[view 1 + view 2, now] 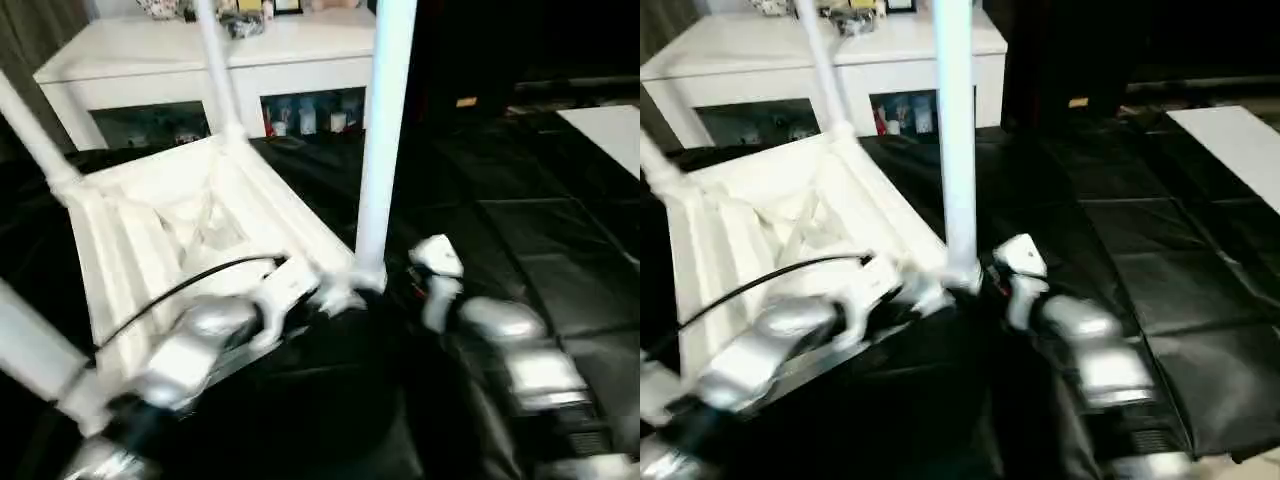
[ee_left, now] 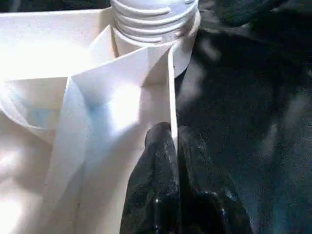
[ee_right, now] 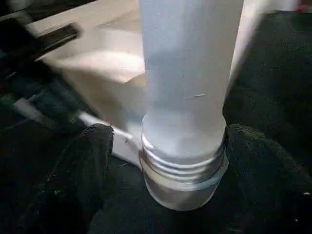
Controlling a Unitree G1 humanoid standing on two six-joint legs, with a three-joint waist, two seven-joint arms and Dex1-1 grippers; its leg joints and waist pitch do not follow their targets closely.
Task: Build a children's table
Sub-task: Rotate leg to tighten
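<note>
Children's table (image 1: 190, 230) lies upside down, ribbed underside up, on a black sheet (image 1: 540, 250) that covers the work surface. Its white legs stick upward from the corners; the nearest leg (image 1: 385, 130) stands upright at the near corner, with screw threads showing at its base above the socket. Behind the table stands a white cabinet (image 1: 200, 60) with small items behind its glass doors and more clutter on its top. A flat white panel (image 1: 610, 130) lies at the far right edge of the black sheet.

Left gripper (image 2: 173, 161) is clamped tight on the thin white rim of the table right beside the near corner socket, one black finger (image 2: 156, 180) on each side of the wall. Right gripper (image 3: 168, 161) stands wide apart around the base of the nearest leg, its black fingers (image 3: 83, 170) on either side of the threaded end with a gap to the leg on the left side only.
</note>
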